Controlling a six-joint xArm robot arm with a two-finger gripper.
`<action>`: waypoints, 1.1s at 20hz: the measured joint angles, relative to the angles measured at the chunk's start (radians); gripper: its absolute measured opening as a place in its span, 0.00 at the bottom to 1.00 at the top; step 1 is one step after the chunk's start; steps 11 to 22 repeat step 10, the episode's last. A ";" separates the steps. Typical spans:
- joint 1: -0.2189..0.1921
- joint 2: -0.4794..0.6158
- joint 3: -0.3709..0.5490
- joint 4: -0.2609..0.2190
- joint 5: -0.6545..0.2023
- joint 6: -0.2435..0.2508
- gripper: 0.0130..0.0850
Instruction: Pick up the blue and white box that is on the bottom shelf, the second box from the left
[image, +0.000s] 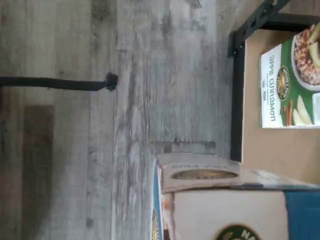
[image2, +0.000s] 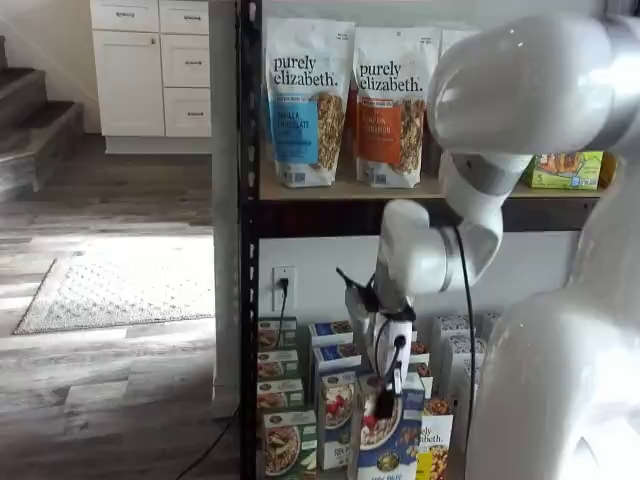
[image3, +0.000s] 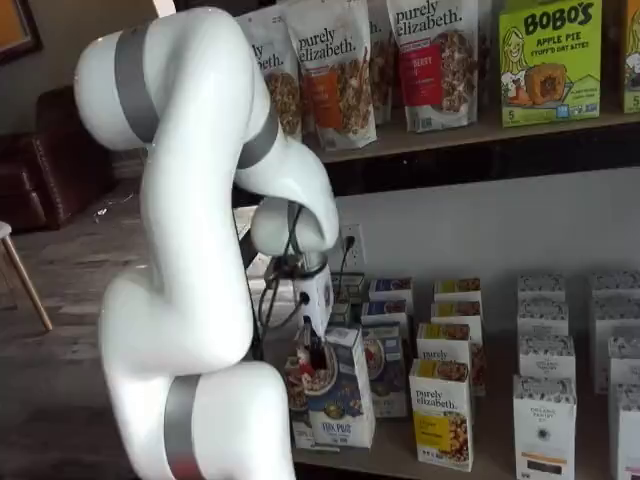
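Observation:
The blue and white box (image2: 388, 440) (image3: 338, 400) is tilted and stands forward of its row in both shelf views. My gripper (image2: 384, 388) (image3: 312, 348) comes down on its top edge, black fingers closed on the cardboard. In the wrist view the box (image: 225, 212) fills the near corner, with its white flap and a strip of blue showing. The bottom shelf (image3: 400, 452) (image: 270, 147) is a tan board in a black frame, and it carries rows of small boxes.
A green apple cinnamon box (image: 287, 85) stands on the shelf beside the held one. Yellow and white boxes (image3: 442, 405) and white boxes (image3: 543, 425) stand to the right. A black upright post (image2: 247, 300) edges the rack. Granola pouches (image2: 305, 100) fill the upper board. A black cable (image: 55, 83) crosses the grey wood floor.

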 joint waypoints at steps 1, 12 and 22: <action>0.002 -0.018 -0.006 -0.011 0.033 0.012 0.50; 0.003 -0.142 -0.077 0.004 0.274 0.011 0.50; 0.003 -0.142 -0.077 0.004 0.274 0.011 0.50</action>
